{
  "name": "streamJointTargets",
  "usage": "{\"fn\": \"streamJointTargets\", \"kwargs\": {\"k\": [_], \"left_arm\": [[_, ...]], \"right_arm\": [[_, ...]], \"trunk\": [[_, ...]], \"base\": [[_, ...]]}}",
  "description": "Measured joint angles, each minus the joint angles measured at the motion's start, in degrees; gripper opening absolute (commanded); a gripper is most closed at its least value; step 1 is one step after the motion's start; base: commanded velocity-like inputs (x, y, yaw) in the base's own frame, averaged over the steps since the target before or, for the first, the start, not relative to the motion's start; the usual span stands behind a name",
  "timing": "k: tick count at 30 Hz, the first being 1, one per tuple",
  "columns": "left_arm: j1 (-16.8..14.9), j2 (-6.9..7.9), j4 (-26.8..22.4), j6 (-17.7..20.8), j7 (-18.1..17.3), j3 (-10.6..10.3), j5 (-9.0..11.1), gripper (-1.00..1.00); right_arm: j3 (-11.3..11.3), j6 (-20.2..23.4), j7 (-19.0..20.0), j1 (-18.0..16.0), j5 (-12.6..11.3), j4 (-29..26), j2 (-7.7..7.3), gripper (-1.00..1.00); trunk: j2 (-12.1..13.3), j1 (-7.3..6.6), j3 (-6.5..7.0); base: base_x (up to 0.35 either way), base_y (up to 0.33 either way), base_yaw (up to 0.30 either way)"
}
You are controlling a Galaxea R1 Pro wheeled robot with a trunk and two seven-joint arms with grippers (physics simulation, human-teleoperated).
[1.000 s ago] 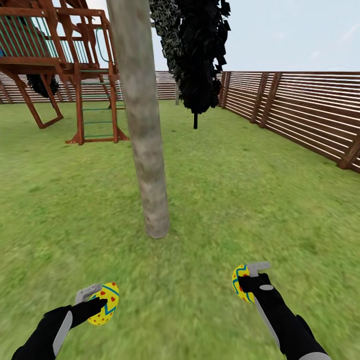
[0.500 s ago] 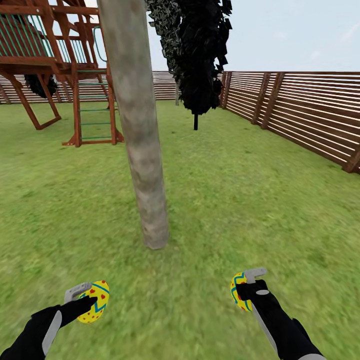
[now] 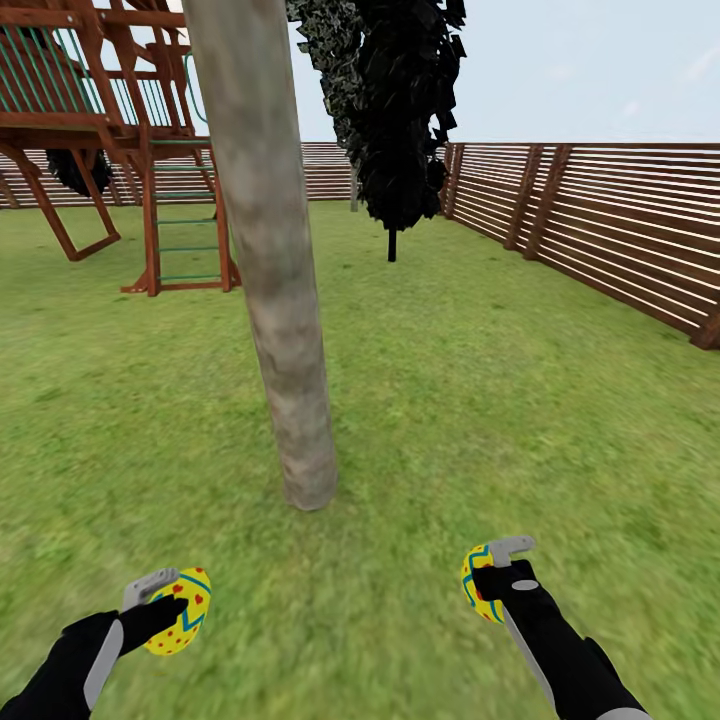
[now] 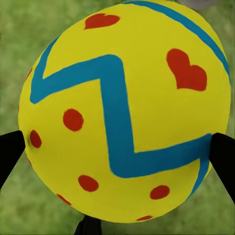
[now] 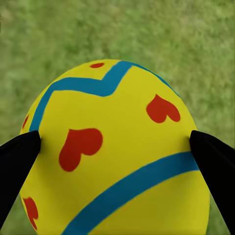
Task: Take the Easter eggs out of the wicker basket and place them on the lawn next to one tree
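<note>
Now: both arms low in head view, each w/ one egg. Left claw (image 3: 163, 608) pinches the left egg (image 3: 178, 625); black finger pads (image 4: 11, 149) press its two sides in left wrist view, grass beneath. Right claw (image 3: 497, 578) pinches the right egg (image 3: 478, 583) the same way, pads (image 5: 19, 161) on either flank, teal zigzag facing the cam. Both eggs held off the lawn (image 3: 480, 400), not yet set down. Third egg + basket: not seen here.

Key relation: tree trunk (image 3: 280, 330) stands ahead and between the two claws, its base nearer the left arm's line than the right's, but apart from both. Trunk leans slightly, pale grey-brown. Judgement: left arm has the shorter reach to the trunk foot; right egg needs to go forward and inward. Eggs round, may roll on release, so lower to grass before letting go.

Farther: playset (image 3: 120, 150) back left, dark conifer (image 3: 400, 120) behind trunk, slat fence (image 3: 600, 220) along right side.
</note>
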Motion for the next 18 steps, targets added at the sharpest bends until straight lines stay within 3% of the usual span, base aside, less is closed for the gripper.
{"fn": "streamJointTargets", "kwargs": {"k": [3,5,7,18], "left_arm": [[0.0,0.14,-0.08,-0.08,-0.07,0.28,0.0,-1.0],[0.0,0.2,-0.1,-0.11,-0.16,2.35,-0.02,-1.0],[0.0,0.21,-0.11,-0.1,-0.18,3.1,-0.04,-1.0],[0.0,0.21,-0.11,-0.07,-0.09,3.25,-0.07,-1.0]], "right_arm": [[0.01,0.0,0.0,0.0,-0.01,0.0,0.0,-1.0],[0.06,-0.04,0.0,0.0,-0.02,0.06,0.0,-1.0],[0.26,-0.08,0.0,0.0,-0.04,0.08,0.02,-1.0],[0.36,-0.15,0.0,0.0,-0.02,1.36,0.2,-1.0]], "trunk": [[-1.2,0.66,-0.54],[-2.01,1.1,-0.9],[-2.81,1.54,-1.26],[-7.23,3.96,-3.24]], "base": [[0.0,0.0,0.0],[0.0,0.0,0.0],[0.0,0.0,0.0],[0.0,0.0,0.0]]}}
